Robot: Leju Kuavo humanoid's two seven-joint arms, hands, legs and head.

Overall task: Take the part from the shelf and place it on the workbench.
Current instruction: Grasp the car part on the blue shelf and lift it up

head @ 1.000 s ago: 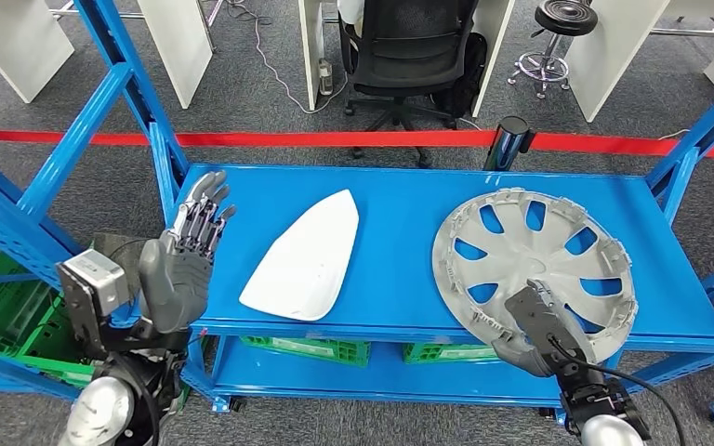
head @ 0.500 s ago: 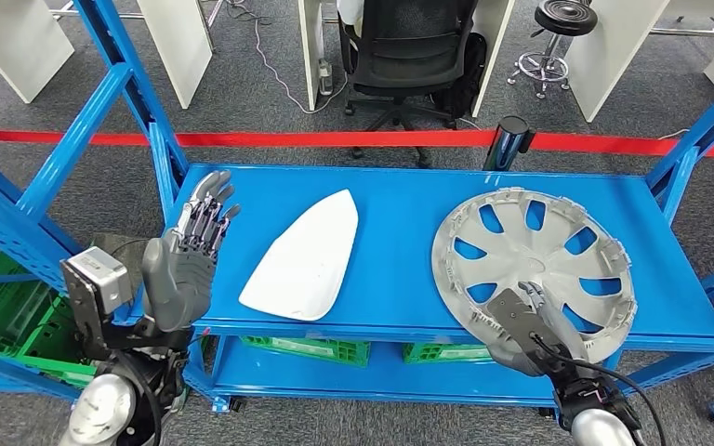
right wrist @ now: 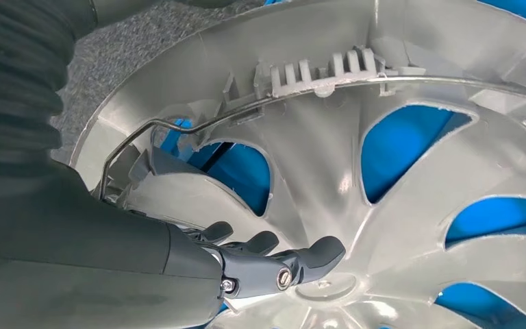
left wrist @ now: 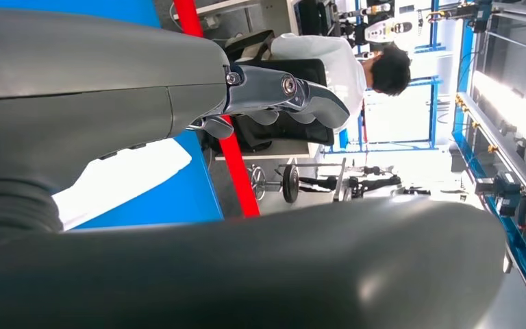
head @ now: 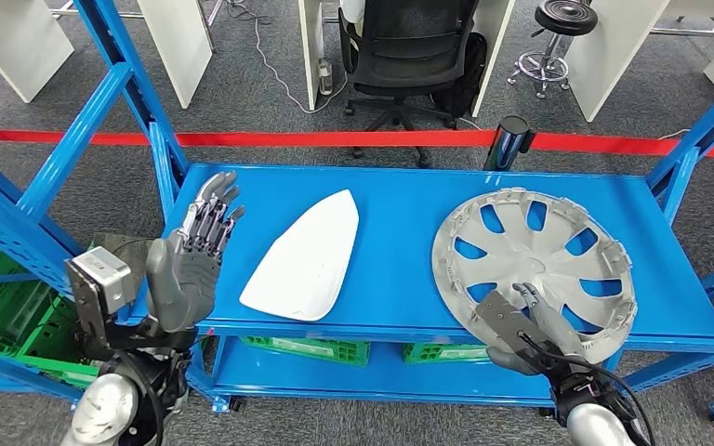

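Blue shelf (head: 400, 232) bears the hubcap (head: 532, 269); right robot hand (right wrist: 274, 264) lies fingers-extended inside it, left robot hand (head: 191, 255) spread wide.

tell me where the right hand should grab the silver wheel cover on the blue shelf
Probably the near rim of the wheel cover, coming from the shelf's front edge. It lies flat, inner face up, its rim slightly overhanging there, and the right hand already rests over that edge, so fingers could hook through a spoke opening.

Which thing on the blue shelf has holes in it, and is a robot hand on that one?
The round silver wheel cover has the holes; blue shelf shows through them. The right hand rests on its near edge. The white part is solid, with nothing touching it.
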